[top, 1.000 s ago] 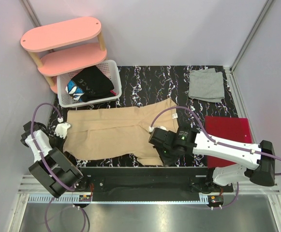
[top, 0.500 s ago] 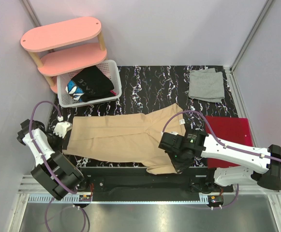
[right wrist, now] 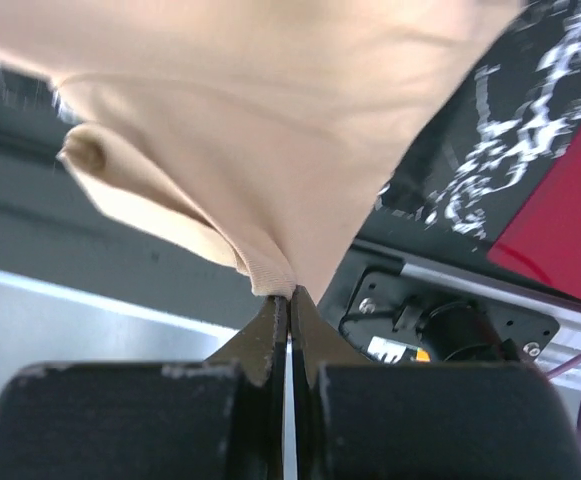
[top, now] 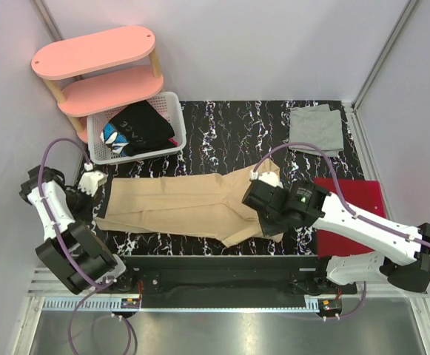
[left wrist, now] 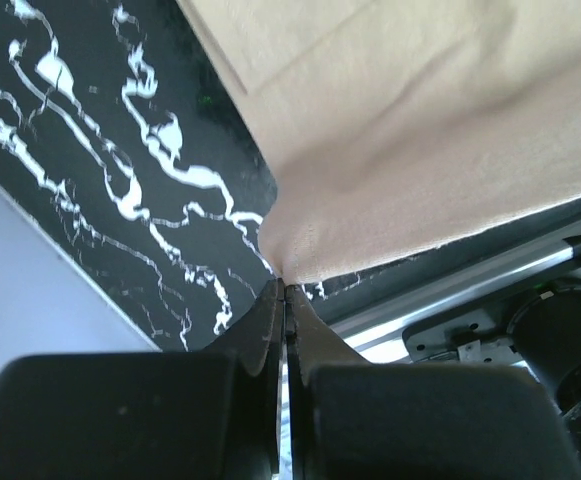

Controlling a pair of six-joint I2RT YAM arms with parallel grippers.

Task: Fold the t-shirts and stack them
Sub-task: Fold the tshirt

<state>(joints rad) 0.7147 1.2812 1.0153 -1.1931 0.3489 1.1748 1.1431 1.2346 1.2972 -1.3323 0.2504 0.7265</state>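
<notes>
Tan t-shirt point(top: 177, 205), near side of table point(top: 222, 133)
Narrow band lying left to right (slightly creased); left gripper point(left wrist: 283, 292) clamped tight on its left edge, right gripper point(right wrist: 290, 296) likewise on its right end.

Bright, even light, soft shadows — top view sharp, wrist views soft-focus up close & in bg.

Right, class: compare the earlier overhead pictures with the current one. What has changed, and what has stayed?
The tan t-shirt, earlier spread wide, is now drawn into a narrower band. The right fingers swung towards the near edge, then back away; the left fingers shifted slightly away. Both stay shut on it. The grey t-shirt, red folder, basket and pink shelf have not moved.
</notes>
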